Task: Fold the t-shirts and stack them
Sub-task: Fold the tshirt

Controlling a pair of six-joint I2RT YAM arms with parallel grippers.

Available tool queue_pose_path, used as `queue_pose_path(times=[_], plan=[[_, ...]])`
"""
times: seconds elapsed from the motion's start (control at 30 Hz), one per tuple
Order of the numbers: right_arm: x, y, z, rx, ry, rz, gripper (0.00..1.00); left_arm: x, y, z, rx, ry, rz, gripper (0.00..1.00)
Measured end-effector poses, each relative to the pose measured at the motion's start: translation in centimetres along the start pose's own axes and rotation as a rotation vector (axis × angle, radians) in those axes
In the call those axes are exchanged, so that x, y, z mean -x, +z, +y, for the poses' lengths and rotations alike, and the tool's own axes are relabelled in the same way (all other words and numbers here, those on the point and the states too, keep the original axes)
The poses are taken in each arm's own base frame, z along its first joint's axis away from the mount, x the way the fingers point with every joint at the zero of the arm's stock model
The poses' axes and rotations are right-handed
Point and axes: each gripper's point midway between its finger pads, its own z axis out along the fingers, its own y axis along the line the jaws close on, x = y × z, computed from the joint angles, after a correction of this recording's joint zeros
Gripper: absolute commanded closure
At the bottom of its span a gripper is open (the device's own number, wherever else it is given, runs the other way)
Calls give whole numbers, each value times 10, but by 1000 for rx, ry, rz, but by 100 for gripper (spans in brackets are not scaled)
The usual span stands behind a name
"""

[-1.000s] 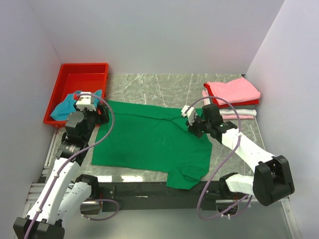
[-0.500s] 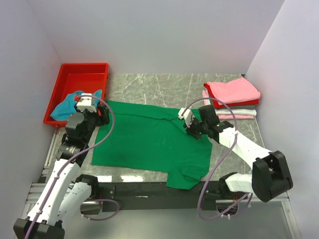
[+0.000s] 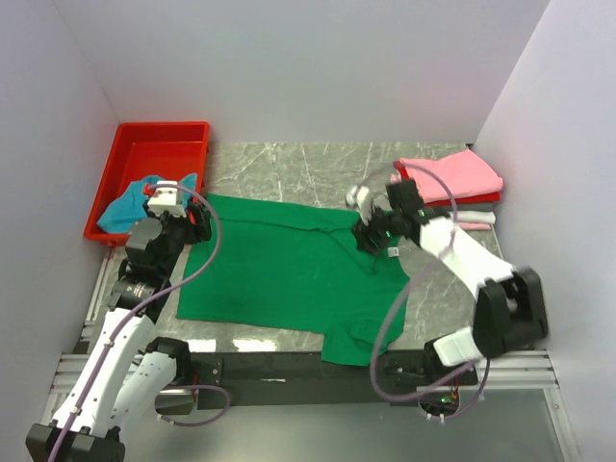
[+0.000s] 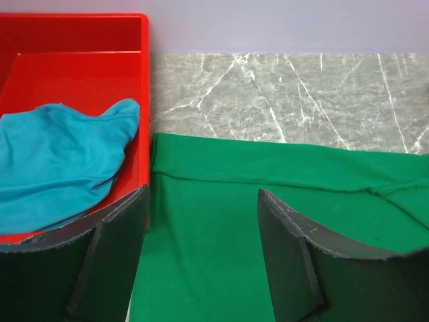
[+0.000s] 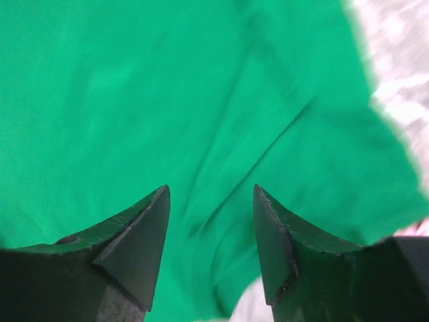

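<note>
Since the green shirt [image 3: 279,279] lies spread flat on the bench [image 3: 289,168] for folding, left pincer [image 4: 202,201] and right pincer [image 5: 210,191] hover open over opposite sides, nothing gripped, likely for a grab by the right pincer alone.

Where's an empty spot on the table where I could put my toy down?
The bare marble strip behind the green t-shirt, between the red tray and the pink-topped stack. The tray's far half is bare too. The middle is crowded: the green t-shirt covers it, with both arms at its edges.
</note>
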Motion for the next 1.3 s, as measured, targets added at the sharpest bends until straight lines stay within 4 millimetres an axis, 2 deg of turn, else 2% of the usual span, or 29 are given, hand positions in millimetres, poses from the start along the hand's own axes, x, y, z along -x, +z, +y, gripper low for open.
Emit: queue_pose_path(times=[0.07,0.17,0.27,0.33,0.43,0.63,0.87,0.97,1.07,1.1,1.17,1.3], plan=[[23,15,-19,15,76,-20,43,2,-1,0,0,4,-6,29],[41,47,-45,34,176,-23,43,5,-4,0,-2,8,-20,29],[32,74,-53,71,264,26,42,9,-7,0,-4,9,-35,29],[23,84,-55,83,300,62,41,10,-7,-1,-7,9,-38,29],[13,87,-60,92,329,99,41,9,-7,-2,-15,9,-35,29],[12,83,-76,125,293,112,34,9,-7,-6,-38,10,-32,29],[-1,92,-74,207,246,167,35,8,-7,-8,-49,10,-30,28],[-7,98,-73,231,236,186,39,8,-7,-8,-50,10,-28,29],[-12,99,-71,248,231,202,55,6,-6,-8,-51,10,-22,29],[-13,99,-70,253,229,205,66,5,-5,-8,-51,11,-19,29],[-13,98,-68,261,224,207,77,5,-5,-9,-52,11,-17,28],[-12,97,-66,276,214,202,90,5,-5,-9,-53,11,-17,28]])
